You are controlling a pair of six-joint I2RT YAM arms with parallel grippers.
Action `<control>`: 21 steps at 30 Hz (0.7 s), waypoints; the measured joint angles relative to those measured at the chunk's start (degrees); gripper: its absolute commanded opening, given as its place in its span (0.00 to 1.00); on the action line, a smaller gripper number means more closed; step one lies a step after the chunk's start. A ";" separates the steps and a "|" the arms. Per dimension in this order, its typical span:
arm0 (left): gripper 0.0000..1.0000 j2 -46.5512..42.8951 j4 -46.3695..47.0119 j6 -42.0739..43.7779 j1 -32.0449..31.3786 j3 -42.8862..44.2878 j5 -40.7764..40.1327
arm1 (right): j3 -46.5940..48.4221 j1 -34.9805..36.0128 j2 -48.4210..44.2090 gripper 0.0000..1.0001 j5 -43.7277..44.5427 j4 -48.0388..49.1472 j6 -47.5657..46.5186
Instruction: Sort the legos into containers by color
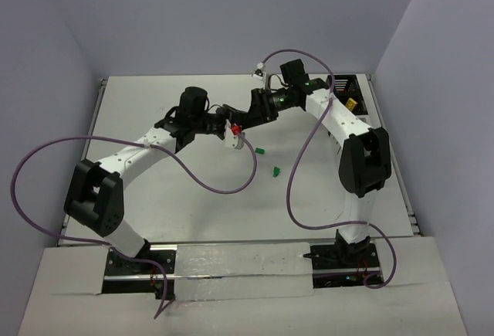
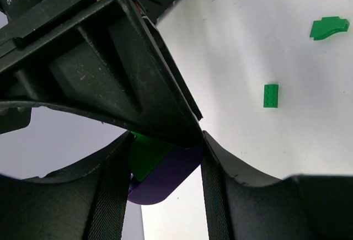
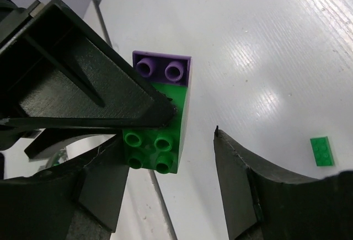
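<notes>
My left gripper (image 1: 231, 129) and right gripper (image 1: 247, 118) meet tip to tip over the middle of the table. In the left wrist view the left gripper (image 2: 165, 152) is shut on a joined green and purple lego (image 2: 157, 165). In the right wrist view the same lego (image 3: 157, 118) lies against one finger of my right gripper (image 3: 168, 140), which is open around it with a wide gap to the other finger (image 3: 242, 185). Two loose green legos (image 1: 261, 151) (image 1: 275, 171) lie on the table, and they also show in the left wrist view (image 2: 271, 95) (image 2: 329, 28).
The white rack with its black slatted end (image 1: 345, 87) stands at the back right, mostly hidden behind the right arm. A yellow piece (image 1: 351, 104) shows in it. Purple cables loop over the table beside both arms.
</notes>
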 measured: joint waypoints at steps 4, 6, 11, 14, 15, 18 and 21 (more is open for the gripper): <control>0.00 -0.02 0.74 -0.69 -0.14 0.00 -0.02 | 0.34 -0.65 0.12 0.66 -2.14 0.69 1.20; 0.00 -0.02 0.75 -1.03 -0.26 0.01 -0.02 | 0.87 -0.82 0.12 0.66 -2.74 1.13 1.52; 0.00 -0.02 0.78 -1.60 -0.46 0.02 -0.02 | 1.40 -1.36 0.11 0.58 -3.12 1.93 1.78; 0.00 -0.02 0.77 -1.88 -0.46 0.00 -0.09 | 1.40 -1.49 0.10 0.48 -3.32 1.92 1.99; 0.00 -0.02 0.75 -2.10 -0.46 0.00 -0.12 | 1.40 -1.47 0.09 0.46 -3.51 1.92 1.95; 0.00 0.00 0.75 -2.67 -0.46 0.02 -0.26 | 1.40 -1.44 0.05 0.38 -3.99 1.88 1.91; 0.02 0.02 0.75 -2.85 -0.47 0.01 -0.28 | 1.40 -1.45 0.05 0.33 -3.95 1.73 1.75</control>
